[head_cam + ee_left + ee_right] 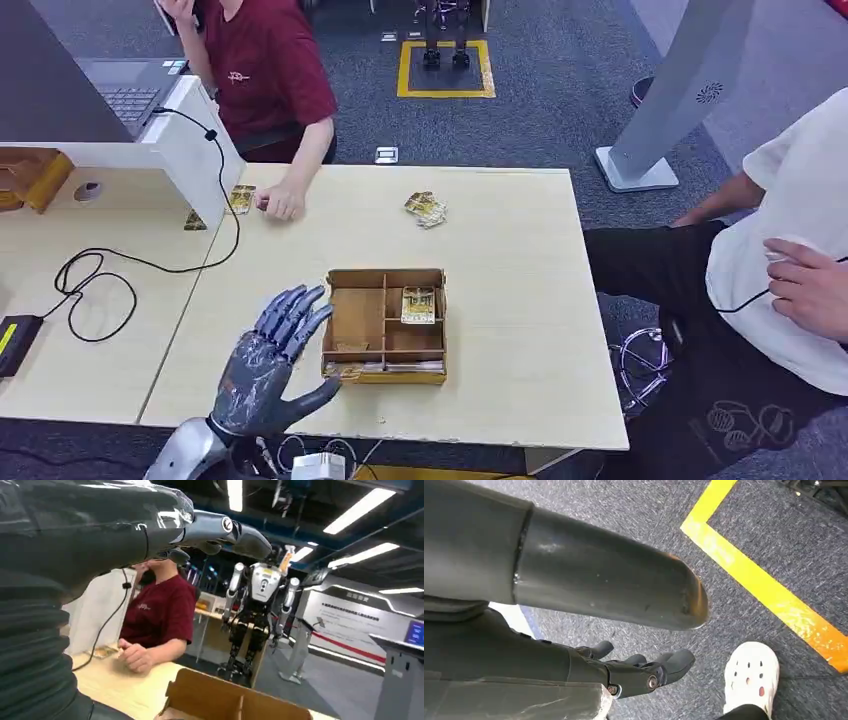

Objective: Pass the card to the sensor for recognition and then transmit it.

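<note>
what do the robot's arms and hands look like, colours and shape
The left hand has a glossy dark grey palm with bluish-grey segmented fingers, on a silver arm. The right hand is dark grey, with a thick smooth rounded thumb and small round screws at the fingers.

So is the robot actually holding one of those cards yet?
No. Its left hand hovers open beside the wooden tray, holding nothing; the right hand hangs empty over the floor.
</note>
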